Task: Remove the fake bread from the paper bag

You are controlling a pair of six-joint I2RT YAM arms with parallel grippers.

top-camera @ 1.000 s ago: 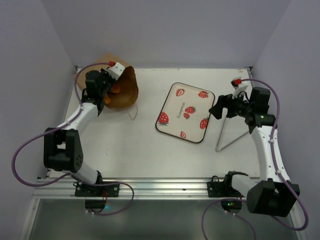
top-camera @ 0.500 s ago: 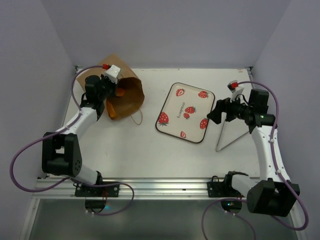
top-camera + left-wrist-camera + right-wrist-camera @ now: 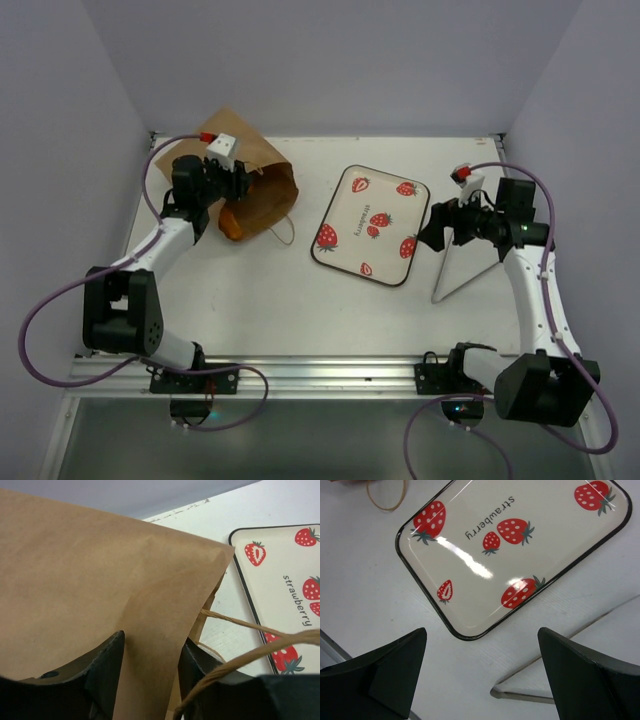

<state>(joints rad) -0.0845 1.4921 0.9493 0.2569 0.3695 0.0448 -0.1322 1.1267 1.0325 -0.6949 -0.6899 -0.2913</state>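
The brown paper bag (image 3: pixel 262 188) lies tipped over at the table's back left, its string handle (image 3: pixel 284 231) trailing toward the tray. An orange piece of the fake bread (image 3: pixel 231 222) shows at the bag's near-left edge; I cannot tell whether it is inside or outside. My left gripper (image 3: pixel 238 182) is at the bag's top edge. In the left wrist view its jaws (image 3: pixel 152 639) stand apart over the bag's wall (image 3: pixel 100 580), so it is open. My right gripper (image 3: pixel 432 226) hovers wide open and empty just off the tray's right side (image 3: pixel 481 632).
A strawberry-print tray (image 3: pixel 350 210) with nothing on it lies mid-table, and is also seen in the wrist views (image 3: pixel 555 555) (image 3: pixel 280 580). A thin V-shaped metal rod (image 3: pixel 465 275) (image 3: pixel 520 695) rests on the table under the right arm. Walls close in the left, back and right.
The bag is still lying on its side, slightly further right. My left gripper has opened its jaws. The right gripper has edged slightly toward the front.
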